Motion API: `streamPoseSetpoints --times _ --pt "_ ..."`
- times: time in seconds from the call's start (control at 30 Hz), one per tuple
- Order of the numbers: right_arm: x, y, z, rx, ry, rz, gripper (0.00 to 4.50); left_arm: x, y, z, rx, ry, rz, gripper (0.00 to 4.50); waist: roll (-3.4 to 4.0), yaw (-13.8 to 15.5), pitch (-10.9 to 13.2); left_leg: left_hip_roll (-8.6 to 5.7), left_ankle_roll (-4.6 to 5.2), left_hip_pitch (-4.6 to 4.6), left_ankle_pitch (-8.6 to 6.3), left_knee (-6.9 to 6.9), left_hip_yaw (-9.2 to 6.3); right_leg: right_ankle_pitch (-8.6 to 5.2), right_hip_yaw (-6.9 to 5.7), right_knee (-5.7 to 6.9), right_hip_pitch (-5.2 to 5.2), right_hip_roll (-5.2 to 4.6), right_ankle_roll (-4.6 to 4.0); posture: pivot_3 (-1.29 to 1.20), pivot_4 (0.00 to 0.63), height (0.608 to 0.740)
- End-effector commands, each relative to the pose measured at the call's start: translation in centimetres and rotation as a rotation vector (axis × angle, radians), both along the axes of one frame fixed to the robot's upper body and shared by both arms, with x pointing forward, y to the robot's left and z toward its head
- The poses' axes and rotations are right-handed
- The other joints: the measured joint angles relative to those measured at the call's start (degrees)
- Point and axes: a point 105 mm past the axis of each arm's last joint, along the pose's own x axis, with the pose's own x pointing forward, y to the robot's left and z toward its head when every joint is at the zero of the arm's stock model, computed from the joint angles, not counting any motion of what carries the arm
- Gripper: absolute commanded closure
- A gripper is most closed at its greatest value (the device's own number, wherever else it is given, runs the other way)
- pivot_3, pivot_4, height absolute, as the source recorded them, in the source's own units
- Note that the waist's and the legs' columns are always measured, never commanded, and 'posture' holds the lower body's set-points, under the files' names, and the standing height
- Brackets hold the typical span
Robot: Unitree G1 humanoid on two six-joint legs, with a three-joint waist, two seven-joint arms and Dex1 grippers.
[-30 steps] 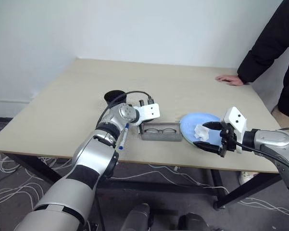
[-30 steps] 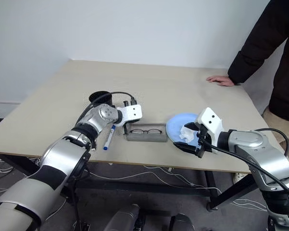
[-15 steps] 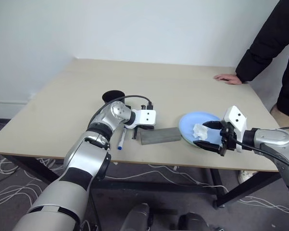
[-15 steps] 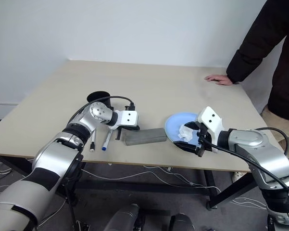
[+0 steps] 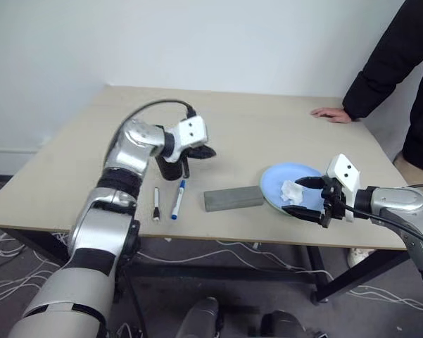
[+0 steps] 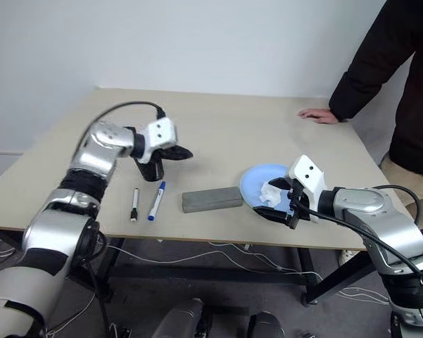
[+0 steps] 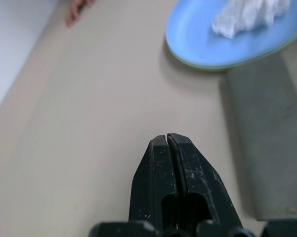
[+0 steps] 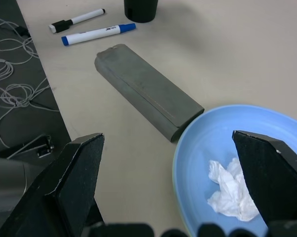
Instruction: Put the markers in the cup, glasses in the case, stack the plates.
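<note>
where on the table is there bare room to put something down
The far half of the table is bare, between the cup and the person's hand. The near edge is crowded: markers, closed case, blue plate with tissue.

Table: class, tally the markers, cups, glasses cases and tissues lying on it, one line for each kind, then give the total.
Markers: 2
Cup: 1
Case: 1
Tissue: 1
Total: 5
</note>
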Motion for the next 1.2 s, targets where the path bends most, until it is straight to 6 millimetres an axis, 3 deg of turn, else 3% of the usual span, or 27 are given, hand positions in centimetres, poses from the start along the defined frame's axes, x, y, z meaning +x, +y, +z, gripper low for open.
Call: streamPoseSetpoints --times 0.03,0.07,0.17,0.27,0.4,0.53,0.57,0.6,0.63,0.67,0.7,0.73,0.77,0.8,0.83,0.87,0.9,0.93,1.0,1.03,1.07,1.1,1.13,1.2 --pt "0.2 -0.2 1.4 0.002 -0.057 0.01 0.0 -2.0 -0.4 1.2 -0.14 0.08 0.07 4.48 -0.01 -0.2 0.0 0.01 0.0 0.01 0.0 0.0 -0.01 0.0 0.01 0.01 -0.02 0.01 0.0 0.0 0.0 0.701" --pt "0.2 -0.2 1.4 0.001 -0.056 0.01 0.0 -2.5 -0.4 1.2 -0.205 0.128 0.119 4.48 -0.01 -0.2 0.0 0.01 0.0 0.0 0.0 0.0 -0.01 0.01 0.02 0.04 -0.03 0.02 -0.02 0.0 0.0 0.701" --pt "0.2 -0.4 1.3 -0.001 -0.051 0.013 0.0 -4.5 -0.2 0.7 -0.313 0.246 0.23 3.93 -0.02 -0.4 0.0 0.07 -0.01 -0.01 0.0 0.1 -0.03 0.06 0.01 0.09 -0.04 0.06 -0.07 0.0 0.0 0.701" --pt "0.2 -0.4 1.1 -0.006 -0.043 0.026 0.0 -6.1 0.1 0.0 -0.337 0.283 0.326 2.89 0.0 -0.6 0.0 0.11 -0.01 0.03 0.0 0.04 -0.01 0.17 0.04 0.13 0.0 0.09 -0.07 0.0 0.0 0.701" --pt "0.3 -0.5 1.1 -0.01 -0.041 0.034 0.0 -5.3 1.9 0.5 -0.403 0.245 0.541 1.52 -0.1 -0.1 0.1 0.28 -0.04 0.06 0.02 -0.63 0.6 0.22 0.5 1.0 -0.09 0.13 -0.16 0.0 0.0 0.701" --pt "0.4 -0.4 1.0 -0.016 -0.036 0.055 0.0 -3.4 5.4 0.3 -0.43 0.151 0.823 0.1 -0.58 0.3 0.2 1.39 -0.7 0.45 0.43 -1.72 4.17 -0.37 1.6 2.13 -1.25 -0.05 -0.97 0.0 0.0 0.701" --pt "0.5 -0.4 1.0 -0.018 -0.035 0.056 0.0 -3.3 5.8 0.1 -0.431 0.163 0.856 0.03 -0.37 0.2 0.1 1.82 -1.03 0.44 0.28 -1.07 4.71 -0.31 1.36 2.12 -1.69 -0.44 -1.2 0.0 0.0 0.701" --pt "0.6 -0.5 1.0 -0.02 -0.034 0.059 0.0 -3.3 6.2 -0.3 -0.421 0.164 0.898 0.03 0.28 0.2 0.0 2.12 -2.52 0.39 -1.18 1.17 3.44 -0.02 0.22 2.11 -1.79 -1.28 -1.66 0.0 0.0 0.701" --pt "0.6 -0.5 1.0 -0.022 -0.033 0.063 0.0 -3.2 6.5 -0.9 -0.425 0.176 0.941 0.03 0.66 -0.3 0.1 2.48 -1.97 0.95 -2.39 3.68 1.63 0.24 -1.52 2.14 -1.65 -1.7 -2.0 0.0 0.0 0.701" --pt "0.6 -0.5 1.0 -0.023 -0.033 0.067 0.0 -3.2 6.7 -1.3 -0.429 0.183 0.971 0.03 1.14 -1.0 -0.1 2.44 -1.91 0.84 -3.75 4.64 0.56 0.34 -3.11 1.96 -1.26 -2.07 -1.92 0.0 0.0 0.701" --pt "0.7 -0.5 1.0 -0.024 -0.032 0.069 0.0 -3.1 6.7 -1.8 -0.433 0.192 0.995 0.03 1.44 -1.2 -0.3 2.46 -1.86 0.5 -3.81 4.73 -0.48 0.8 -4.11 0.74 -0.55 -1.31 -1.27 0.0 0.0 0.701" --pt "0.7 -0.5 1.0 -0.025 -0.032 0.069 0.0 -3.1 6.6 -2.0 -0.437 0.198 1.007 0.03 0.69 -1.5 -0.6 2.56 -1.85 -0.09 -3.81 4.21 -0.78 1.05 -4.1 0.65 -0.45 -0.75 -1.02 0.0 0.0 0.701" --pt "0.7 -0.5 1.0 -0.025 -0.032 0.069 0.0 -3.1 6.5 -2.1 -0.439 0.203 1.013 0.03 0.34 -1.5 -0.8 2.29 -1.84 -0.21 -3.81 3.39 -0.15 0.88 -3.42 3.2 -0.46 -0.36 -0.81 0.0 0.0 0.701" --pt "0.8 -0.5 1.0 -0.026 -0.032 0.07 0.0 -3.1 6.5 -2.3 -0.438 0.208 1.031 0.03 -0.08 -1.6 -0.7 1.76 -1.84 -0.32 -3.8 2.89 0.0 -3.0 -2.09 5.14 0.22 1.12 -1.73 0.0 0.0 0.701" --pt "0.7 -0.5 1.0 -0.025 -0.032 0.071 0.0 -3.0 6.5 -2.7 -0.434 0.219 1.06 0.03 -0.4 -1.6 -0.6 0.91 -1.83 -0.23 -3.77 2.28 -0.11 -4.41 -0.74 5.4 0.16 1.6 -2.25 0.0 0.0 0.701" --pt "0.7 -0.5 1.0 -0.024 -0.032 0.072 0.0 -2.9 6.5 -3.0 -0.431 0.228 1.082 0.03 -0.52 -1.7 -0.5 0.1 -1.93 0.3 -3.68 1.28 -0.1 -4.43 0.29 4.98 0.1 1.69 -2.47 0.0 0.0 0.701" --pt "0.7 -0.4 1.0 -0.023 -0.032 0.072 0.0 -2.8 6.5 -3.4 -0.417 0.233 1.115 0.03 -0.64 -1.8 -0.4 -0.11 -2.08 0.91 -3.59 0.54 0.09 -4.28 0.39 4.64 0.39 1.06 -2.72 0.0 0.0 0.701" --pt "0.7 -0.4 1.0 -0.022 -0.032 0.073 0.0 -2.7 6.6 -3.7 -0.406 0.24 1.146 0.03 -0.47 -2.1 -0.4 0.14 -2.34 1.24 -3.44 0.42 0.2 -4.14 0.1 4.28 0.7 0.8 -2.96 0.0 0.0 0.701" --pt "0.6 -0.4 1.0 -0.019 -0.032 0.07 0.0 -2.5 6.4 -4.3 -0.401 0.258 1.19 0.03 0.02 -2.7 -0.3 0.89 -2.52 1.2 -3.33 1.48 -0.28 -3.92 -1.62 4.13 1.32 0.4 -3.26 0.0 0.0 0.701" --pt "0.6 -0.5 1.0 -0.02 -0.032 0.069 0.0 -2.5 6.2 -4.7 -0.388 0.265 1.198 0.03 0.58 -3.0 -0.3 1.02 -2.5 1.22 -3.36 1.67 -0.71 -3.79 -2.3 3.82 1.83 0.43 -3.07 0.0 0.0 0.701" --pt "0.6 -0.5 1.0 -0.022 -0.032 0.068 0.0 -2.5 6.1 -5.0 -0.37 0.275 1.205 0.03 0.65 -3.2 -0.4 1.03 -2.49 0.98 -3.37 1.46 -1.42 -3.34 -2.78 2.87 2.42 1.05 -2.6 0.0 0.0 0.701" --pt "0.6 -0.5 1.0 -0.022 -0.032 0.068 0.0 -2.5 6.0 -5.3 -0.356 0.285 1.215 0.03 0.35 -3.2 -0.4 0.86 -2.48 0.56 -3.36 0.54 -1.66 -3.05 -2.47 2.31 2.47 1.78 -2.42 0.0 0.0 0.701" --pt "0.5 -0.5 1.0 -0.021 -0.033 0.068 0.0 -2.6 6.0 -5.8 -0.343 0.298 1.236 0.03 -0.15 -2.9 -0.3 0.49 -2.49 0.7 -3.36 -0.14 -1.4 -3.2 -1.7 3.01 2.51 2.23 -2.31 0.0 0.0 0.701" --pt "0.6 -0.5 1.1 -0.022 -0.035 0.066 0.0 -2.6 6.0 -6.6 -0.327 0.342 1.274 0.03 -0.63 -2.9 -0.1 -1.03 -2.83 1.41 -3.1 -1.62 -1.38 -4.19 0.92 3.46 2.62 2.96 -2.8 0.0 0.0 0.701"
